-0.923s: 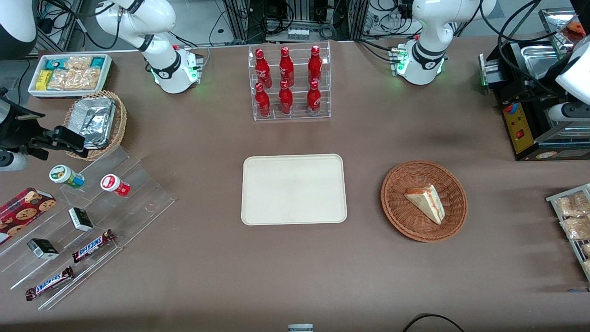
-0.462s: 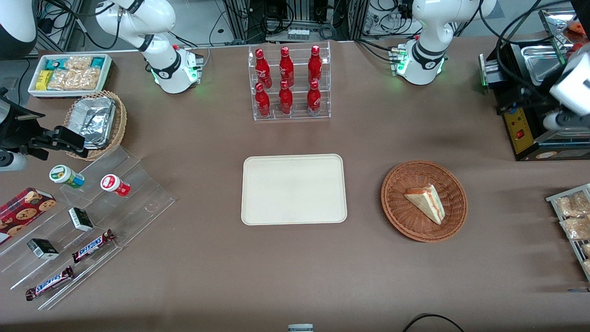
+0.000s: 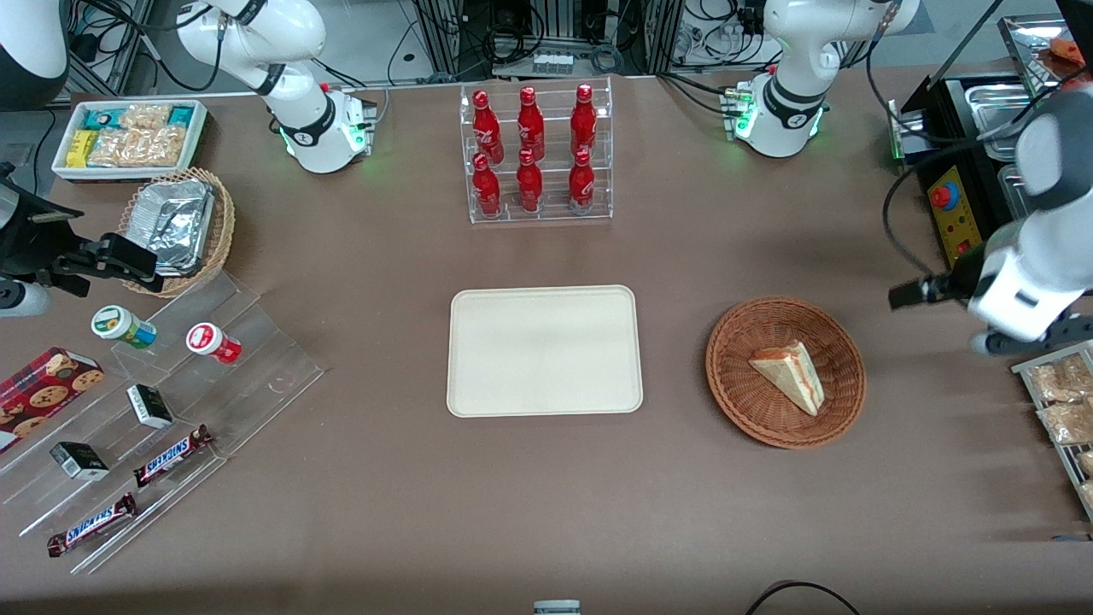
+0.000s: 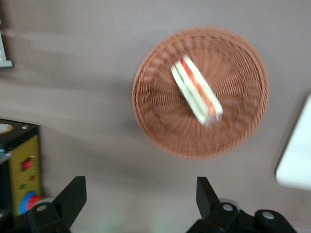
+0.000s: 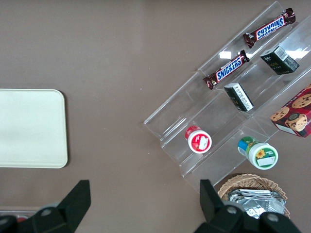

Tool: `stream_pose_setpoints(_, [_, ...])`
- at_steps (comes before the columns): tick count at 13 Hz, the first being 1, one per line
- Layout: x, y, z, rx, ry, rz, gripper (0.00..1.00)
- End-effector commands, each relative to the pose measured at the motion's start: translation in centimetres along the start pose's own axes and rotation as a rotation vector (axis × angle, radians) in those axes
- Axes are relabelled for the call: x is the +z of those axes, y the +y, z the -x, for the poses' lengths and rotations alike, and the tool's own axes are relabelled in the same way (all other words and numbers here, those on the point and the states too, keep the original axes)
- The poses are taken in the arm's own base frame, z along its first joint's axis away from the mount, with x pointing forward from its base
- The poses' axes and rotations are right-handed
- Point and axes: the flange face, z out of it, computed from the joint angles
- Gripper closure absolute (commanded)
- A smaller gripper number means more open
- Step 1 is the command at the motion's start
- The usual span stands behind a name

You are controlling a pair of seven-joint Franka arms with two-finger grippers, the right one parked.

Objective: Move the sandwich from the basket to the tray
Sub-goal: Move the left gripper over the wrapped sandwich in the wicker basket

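The sandwich (image 3: 790, 376) is a pale triangular wedge with pink-orange and green filling, lying in the reddish-brown wicker basket (image 3: 741, 408). The cream tray (image 3: 544, 350) lies flat beside the basket, toward the parked arm's end, with nothing on it. My left gripper (image 3: 995, 342) hangs above the table beside the basket, toward the working arm's end, and touches nothing. In the left wrist view the gripper (image 4: 141, 204) is open and empty, with the basket (image 4: 155, 121), the sandwich (image 4: 196, 90) and a corner of the tray (image 4: 297, 160) below it.
A black machine with a yellow panel (image 3: 956, 213) and a wire rack of snack bags (image 3: 1063, 401) stand close to the gripper. A clear rack of red bottles (image 3: 538, 154) stands farther from the camera than the tray. Snack shelves (image 3: 171, 410) lie toward the parked arm's end.
The left arm has swung from over the black machine down and toward the basket. The sandwich, basket and tray have not moved.
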Motion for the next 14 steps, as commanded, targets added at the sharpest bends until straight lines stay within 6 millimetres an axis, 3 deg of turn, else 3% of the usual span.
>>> stream_pose_setpoints(1, [4.4,1.3,-1.5,-0.171,0.016,-0.012,0.0])
stream_pose_setpoints(3, [7.8,1.6,-1.4,-0.296,0.053,0.008,0.0])
stream_pose_setpoints(5, [10.3,3.3,-0.6,-0.348,0.079,0.019,0.0])
stream_pose_setpoints(10, [14.5,7.0,1.4,-0.443,0.14,0.063,0.0])
stream_pose_setpoints(14, [16.1,7.4,1.5,-0.471,0.179,0.1,0.0])
